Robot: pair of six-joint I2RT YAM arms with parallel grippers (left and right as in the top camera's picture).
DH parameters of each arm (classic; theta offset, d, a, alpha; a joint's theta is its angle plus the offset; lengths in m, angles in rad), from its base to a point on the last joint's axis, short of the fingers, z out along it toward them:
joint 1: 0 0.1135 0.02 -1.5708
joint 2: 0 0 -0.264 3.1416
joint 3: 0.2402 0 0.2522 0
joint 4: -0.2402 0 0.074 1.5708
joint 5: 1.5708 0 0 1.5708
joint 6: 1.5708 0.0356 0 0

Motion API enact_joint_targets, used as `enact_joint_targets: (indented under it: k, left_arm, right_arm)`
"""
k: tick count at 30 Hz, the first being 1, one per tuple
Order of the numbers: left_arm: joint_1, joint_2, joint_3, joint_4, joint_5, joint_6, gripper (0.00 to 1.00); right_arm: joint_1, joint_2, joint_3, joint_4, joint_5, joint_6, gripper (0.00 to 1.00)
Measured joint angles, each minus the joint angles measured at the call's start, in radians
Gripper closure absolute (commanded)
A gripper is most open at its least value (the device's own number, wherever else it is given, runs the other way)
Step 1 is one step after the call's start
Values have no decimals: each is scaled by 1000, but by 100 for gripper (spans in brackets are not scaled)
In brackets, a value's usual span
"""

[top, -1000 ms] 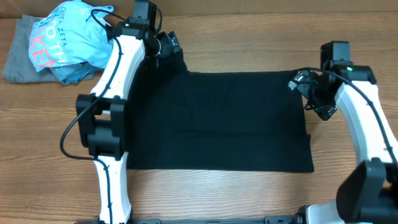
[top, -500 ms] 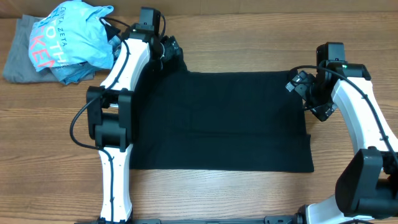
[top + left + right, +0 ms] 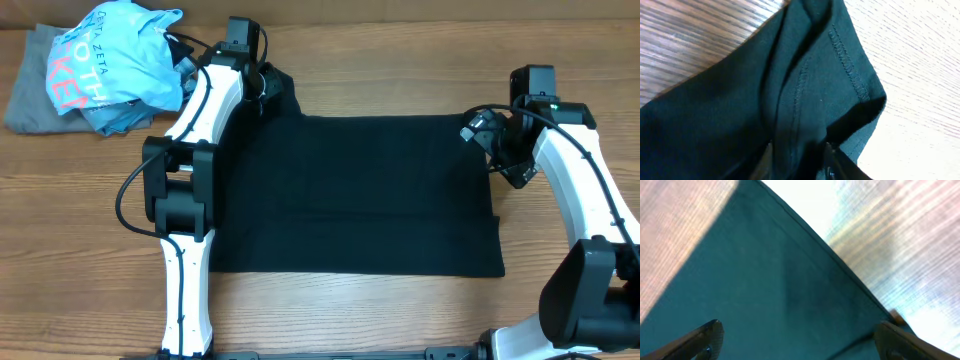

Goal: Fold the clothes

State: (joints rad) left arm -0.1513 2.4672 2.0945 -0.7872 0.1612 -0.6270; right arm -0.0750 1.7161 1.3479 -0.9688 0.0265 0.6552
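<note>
Both my grippers are at the far edge of the black T-shirt [image 3: 370,190], which lies spread flat as a wide dark rectangle across the middle of the wooden table [image 3: 330,320]. My left gripper [image 3: 799,162] is at the shirt's far left corner, where a bit of cloth sticks out past the rectangle. Its jaws are closing around a raised ridge of the black fabric, and a stitched hem runs just beyond the pinch. My right gripper [image 3: 800,347] hovers over the far right corner with its jaws spread wide, one finger at each side of the wrist view, gripping nothing. Black cloth lies beneath the gap, its straight edge running diagonally against the wood. At the far left of the table, to the left of my left arm, a crumpled light blue shirt [image 3: 115,60] with pink lettering lies on top of a grey garment [image 3: 25,95].
</note>
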Motion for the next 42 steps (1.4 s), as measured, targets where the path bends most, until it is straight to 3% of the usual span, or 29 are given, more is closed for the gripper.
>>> enact_joint_targets:
  k: [4, 11, 14, 24, 28, 38, 42]
  left_arm:
    - [0, 0, 0, 0, -1, 3, 87]
    - [0, 0, 0, 2, -5, 9, 89]
    - [0, 0, 0, 3, -5, 11, 96]
    - [0, 0, 0, 2, -8, 34, 96]
    - [0, 0, 0, 0, -8, 48, 96]
    - [0, 0, 0, -11, -8, 88, 96]
    - [0, 0, 0, -13, -8, 88, 96]
  right_arm:
    - [0, 0, 0, 60, 0, -1, 0]
    - [0, 2, -1, 212, -2, -1, 1]
    - [0, 17, -1, 278, -2, -6, 3]
    - [0, 195, -2, 508, -31, -98, 9]
    - [0, 254, -2, 596, -37, -205, 18]
    - [0, 370, 11, 608, 23, -333, 20]
    - [2, 380, 13, 610, 47, -355, 32]
